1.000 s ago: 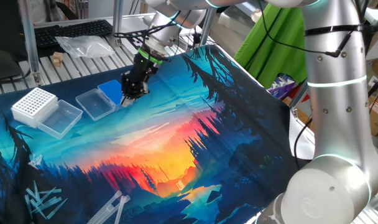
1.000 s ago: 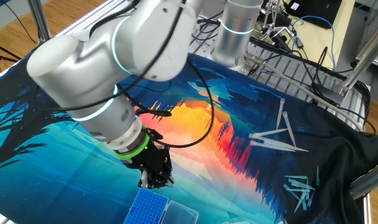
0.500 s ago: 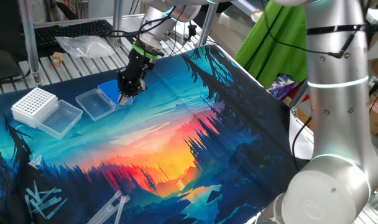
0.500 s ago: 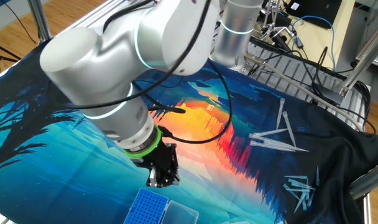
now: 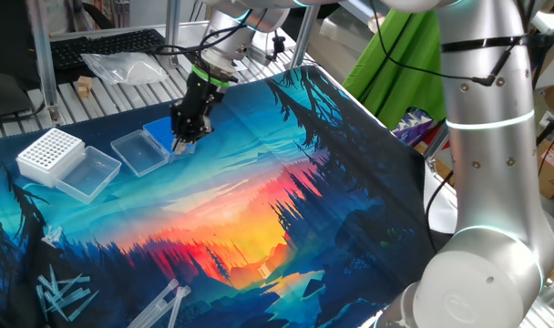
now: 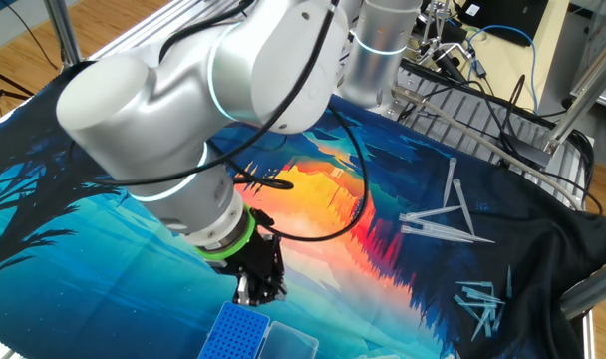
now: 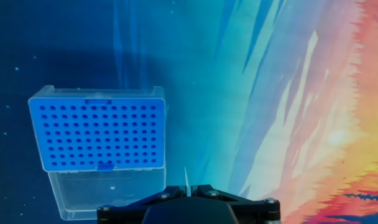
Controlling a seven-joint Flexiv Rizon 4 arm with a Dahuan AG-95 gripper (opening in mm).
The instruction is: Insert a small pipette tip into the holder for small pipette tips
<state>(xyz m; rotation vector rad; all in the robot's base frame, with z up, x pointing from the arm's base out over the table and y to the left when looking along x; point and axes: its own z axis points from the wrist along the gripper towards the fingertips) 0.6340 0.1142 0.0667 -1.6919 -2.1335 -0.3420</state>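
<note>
The holder for small pipette tips (image 7: 96, 134) is a blue rack with a fine grid of holes, and its clear lid (image 7: 105, 190) lies folded open beside it. My gripper (image 7: 186, 186) is shut on a small pipette tip (image 7: 186, 176), a thin clear sliver pointing down between the fingers. The tip hangs above the mat just right of the holder. From one fixed view the gripper (image 5: 182, 138) is right next to the blue holder (image 5: 160, 135). The other fixed view has the gripper (image 6: 251, 295) just above the holder (image 6: 233, 332).
A larger white rack (image 5: 49, 153) with its clear lid (image 5: 87, 173) stands left of the blue holder. Loose pipette tips (image 5: 63, 292) lie at the mat's near corner. More loose tips (image 6: 438, 219) lie spread on the mat in the other fixed view. The robot arm (image 6: 203, 110) looms over the mat.
The gripper, still shut on the tip, has shifted a little toward the blue holder over the last second. In the last half second it has barely moved.
</note>
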